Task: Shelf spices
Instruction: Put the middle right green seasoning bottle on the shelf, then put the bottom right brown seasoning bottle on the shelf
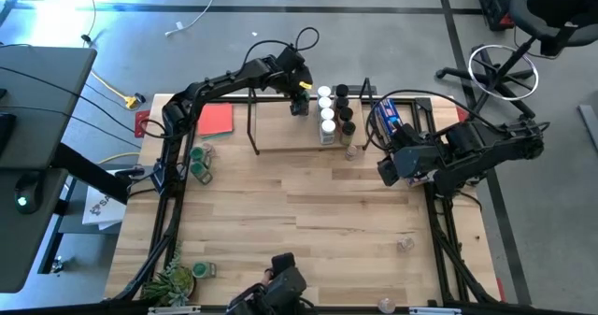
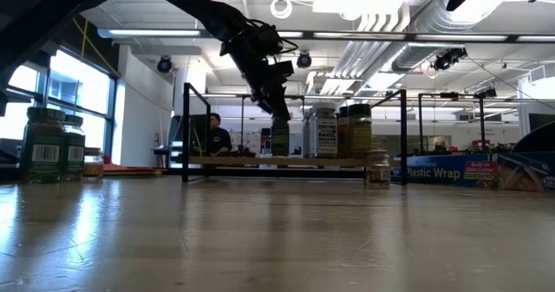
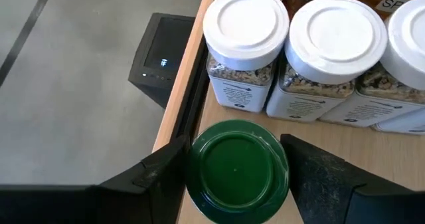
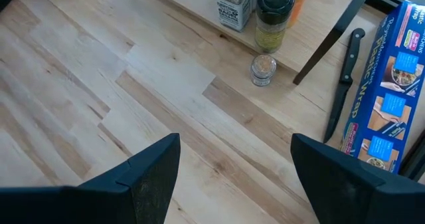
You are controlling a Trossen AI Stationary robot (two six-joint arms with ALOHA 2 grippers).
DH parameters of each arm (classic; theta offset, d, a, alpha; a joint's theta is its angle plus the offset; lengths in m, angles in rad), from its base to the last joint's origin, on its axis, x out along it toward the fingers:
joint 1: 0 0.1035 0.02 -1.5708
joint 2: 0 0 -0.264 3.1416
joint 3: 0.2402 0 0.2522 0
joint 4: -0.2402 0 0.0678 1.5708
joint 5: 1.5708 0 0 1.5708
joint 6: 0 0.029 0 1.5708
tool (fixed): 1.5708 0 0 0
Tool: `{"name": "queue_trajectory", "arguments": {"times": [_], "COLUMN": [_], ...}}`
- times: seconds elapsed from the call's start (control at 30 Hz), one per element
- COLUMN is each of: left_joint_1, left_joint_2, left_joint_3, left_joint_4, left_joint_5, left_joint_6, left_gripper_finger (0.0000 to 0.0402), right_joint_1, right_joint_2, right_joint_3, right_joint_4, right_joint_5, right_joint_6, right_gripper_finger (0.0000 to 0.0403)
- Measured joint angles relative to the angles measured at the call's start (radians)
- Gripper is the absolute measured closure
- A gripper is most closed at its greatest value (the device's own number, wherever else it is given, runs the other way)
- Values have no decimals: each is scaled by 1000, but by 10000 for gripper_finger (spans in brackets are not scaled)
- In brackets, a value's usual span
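the worktop [image 1: 308, 221] is a broad pale butcher-block slab, smooth with a light sheen, and the shelf [image 1: 280, 150] sits along its far edge: a low light-wood board carried in thin black wire frames. my right end effector [image 4: 236, 171] hangs idle over bare wood to the right of the shelf, fingers spread and holding nothing, with a long blue printed packet [image 4: 388, 98] just beyond. my left end effector [image 3: 236, 177] is over the shelf's middle, its two dark fingers on either side of a green-lidded jar [image 3: 237, 167], close against it; i judge i am setting it down or just letting go, and i cannot tell whether the pads are pressing it. the jar stands at the shelf's far edge, just left of the row of white-lidded jars [image 3: 329, 44], squat clear cylinders with glossy round caps and brownish flakes inside. the risk, as i see it: the board is narrow and the lid slick, so a skewed lift could drag the jar off the far edge, or a finger could nudge the nearest white-lidded jar and topple the row. a small clear jar [image 4: 263, 70] waits on the worktop near the shelf's right frame, and two green-lidded ones [image 1: 200, 164] stand at the left.
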Motion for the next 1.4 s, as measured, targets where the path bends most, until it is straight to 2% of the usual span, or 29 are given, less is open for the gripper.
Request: {"name": "queue_trajectory", "arguments": {"times": [0.23,0.6,0.87,0.97,1.03,1.17,1.27,1.4], "left_joint_1": [0,0,-17,-31,-43,-60,-69,-93], "left_joint_2": [-1,-3,-5,-12,-16,-55,-99,-171], "left_joint_3": [10,52,154,161,160,160,160,160], "left_joint_4": [-7,0,-148,-223,-289,-410,-473,-522], "left_joint_5": [7,11,-2,-50,-118,-254,-274,-288], "left_joint_6": [-7,-17,9,8,5,-63,-152,-250], "left_gripper_finger": [173,127,125,125,126,131,133,133], "right_joint_1": [0,0,0,5,37,170,297,464], "right_joint_2": [0,0,0,0,0,8,44,131], "right_joint_3": [0,0,0,0,0,1,1,1], "right_joint_4": [0,0,0,9,31,100,137,261], "right_joint_5": [16,27,-12,-46,-87,-167,-241,-370], "right_joint_6": [-2,-2,-45,-57,-78,-89,-95,-188], "right_gripper_finger": [121,121,121,121,121,121,121,121]}}
